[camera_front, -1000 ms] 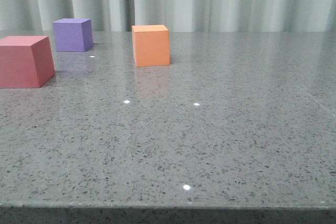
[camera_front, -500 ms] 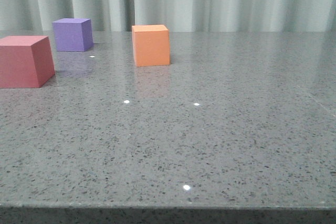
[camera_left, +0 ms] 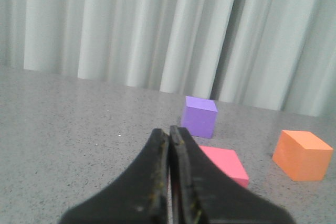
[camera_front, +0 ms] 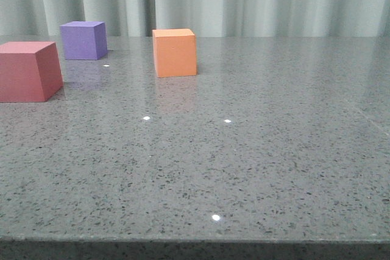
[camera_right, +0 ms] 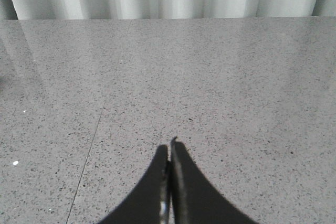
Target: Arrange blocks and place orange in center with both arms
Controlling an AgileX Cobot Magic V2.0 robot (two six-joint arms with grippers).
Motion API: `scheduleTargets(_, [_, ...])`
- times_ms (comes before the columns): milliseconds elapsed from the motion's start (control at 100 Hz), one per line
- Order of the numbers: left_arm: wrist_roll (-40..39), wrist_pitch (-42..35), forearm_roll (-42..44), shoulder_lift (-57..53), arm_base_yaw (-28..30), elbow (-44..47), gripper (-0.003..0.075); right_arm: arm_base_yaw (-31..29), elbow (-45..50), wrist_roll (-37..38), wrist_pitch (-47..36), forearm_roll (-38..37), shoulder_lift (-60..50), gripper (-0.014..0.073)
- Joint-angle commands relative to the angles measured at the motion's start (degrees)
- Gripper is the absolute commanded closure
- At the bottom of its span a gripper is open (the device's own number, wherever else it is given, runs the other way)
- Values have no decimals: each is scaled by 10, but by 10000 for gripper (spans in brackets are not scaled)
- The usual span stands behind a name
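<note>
Locating target: orange cube (camera_front: 174, 52) is seen on the surface (camera_front: 256, 162), left of centre, far.
Nearer arm: left gripper (camera_left: 169, 135), judged; cube ahead, right.
Grippers: both closed, empty; right gripper (camera_right: 169, 153).

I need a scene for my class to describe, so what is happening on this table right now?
Nothing is being handled yet. Three cubes sit apart on the grey table: the red-pink cube nearest on the left, the purple cube behind it, the orange cube further right. The left gripper and right gripper are shut and empty.
</note>
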Motion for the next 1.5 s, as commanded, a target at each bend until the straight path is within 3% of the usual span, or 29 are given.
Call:
scheduleTargets(0, [-4,12,-7,62,1,-83,741,-4,-14,-4,-51,-2,0,663])
scheduleTargets(280, [-4,195,-3,244,1,-266,741,-4,-14,-4,-51,-2,0,663])
scheduleTargets(700, [-4,230,-3,325,1,-303,731,-4,-14,-4,-51,-2,0,663])
scheduleTargets(820, [-4,232,-3,325,1,-303,598,-4,-14,-4,-51,-2,0,663])
scheduleTargets(870, [-4,234,-3,325,1,-303,496,-4,-14,-4,-51,-2,0,663])
scheduleTargets(990, [-4,237,3,325,1,-303,169,-4,-14,-4,-51,-2,0,663])
scheduleTargets(1060, [-4,237,1,325,1,-303,43,-4,-14,-4,-51,-2,0,663])
scheduleTargets(1110, [-4,237,0,325,1,-303,16,-4,-14,-4,-51,-2,0,663])
scheduleTargets(1250, [-4,236,-21,325,0,-303,64,-4,-14,-4,-51,-2,0,663])
scheduleTargets(1490, [-4,219,-85,383,-5,-346,66,-4,-14,-4,-51,-2,0,663])
